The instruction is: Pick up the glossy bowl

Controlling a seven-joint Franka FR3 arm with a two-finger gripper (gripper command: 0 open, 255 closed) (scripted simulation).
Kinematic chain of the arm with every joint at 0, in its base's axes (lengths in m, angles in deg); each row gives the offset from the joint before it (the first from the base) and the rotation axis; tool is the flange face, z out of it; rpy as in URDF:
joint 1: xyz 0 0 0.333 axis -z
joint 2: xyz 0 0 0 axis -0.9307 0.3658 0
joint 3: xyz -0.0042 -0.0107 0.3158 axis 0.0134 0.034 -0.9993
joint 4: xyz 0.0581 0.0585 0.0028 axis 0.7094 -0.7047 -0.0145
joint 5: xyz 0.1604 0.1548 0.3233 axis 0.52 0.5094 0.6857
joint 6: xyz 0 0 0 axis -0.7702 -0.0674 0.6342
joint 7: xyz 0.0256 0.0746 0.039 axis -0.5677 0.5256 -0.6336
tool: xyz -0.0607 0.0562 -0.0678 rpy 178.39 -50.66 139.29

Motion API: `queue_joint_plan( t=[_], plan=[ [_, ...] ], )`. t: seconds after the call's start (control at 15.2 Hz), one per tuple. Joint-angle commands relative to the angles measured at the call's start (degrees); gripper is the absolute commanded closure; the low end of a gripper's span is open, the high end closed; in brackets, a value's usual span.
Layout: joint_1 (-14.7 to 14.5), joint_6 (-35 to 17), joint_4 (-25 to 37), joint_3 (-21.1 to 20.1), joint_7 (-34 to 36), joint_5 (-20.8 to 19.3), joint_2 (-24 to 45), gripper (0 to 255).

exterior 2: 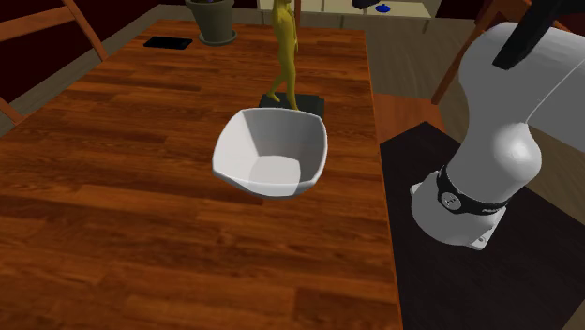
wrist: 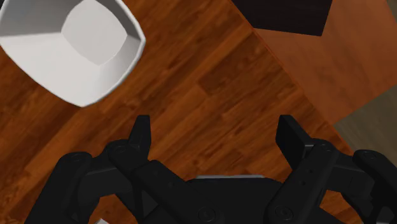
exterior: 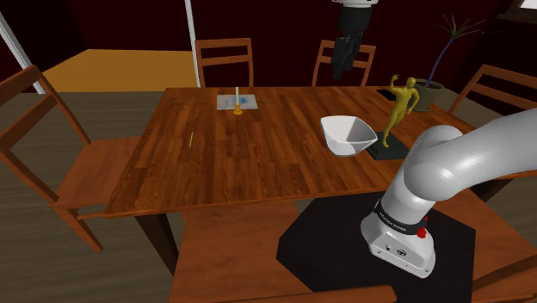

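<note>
A white, four-sided bowl (exterior: 348,133) stands upright and empty on the wooden table (exterior: 206,163), near the edge closest to the stand. In the second exterior view the bowl (exterior 2: 272,150) sits in front of a yellow figurine. My black gripper (exterior: 342,73) hangs high above the table's near side, well above the bowl. In the wrist view the gripper (wrist: 215,124) is open, its two fingers wide apart over bare wood, with nothing between them. The bowl (wrist: 73,48) lies off beyond the left finger (wrist: 141,130), not touching it.
A yellow figurine (exterior: 400,103) on a dark base stands just beside the bowl, with a potted plant (exterior: 430,90) behind it. A candle holder (exterior: 237,103) sits at the table's far side. Wooden chairs (exterior: 225,56) ring the table. The black stand (exterior: 336,250) is at the near edge.
</note>
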Motion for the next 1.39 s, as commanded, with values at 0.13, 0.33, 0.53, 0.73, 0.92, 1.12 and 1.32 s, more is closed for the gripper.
queue_joint_plan(
  t=[0.13, 0.33, 0.53, 0.73, 0.92, 1.12, 1.32],
  plan=[
    [0.3, -2.7, -3.9, 1.0, -1.4, -1.2, -0.6, 0],
    [0.8, -7.0, -9.3, 2.7, -3.4, -3.1, -1.2, 0],
    [1.5, -11.5, -14.2, 4.5, -5.3, -5.2, -1.0, 0],
    [2.3, -16.3, -18.7, 6.5, -7.2, -7.5, -0.1, 0],
    [3.4, -21.4, -22.6, 8.7, -9.0, -10.1, 1.6, 0],
    [4.6, -27.1, -25.9, 11.0, -10.7, -12.9, 4.4, 0],
    [6.0, -33.2, -28.6, 13.4, -12.3, -15.9, 8.3, 0]
  ],
)
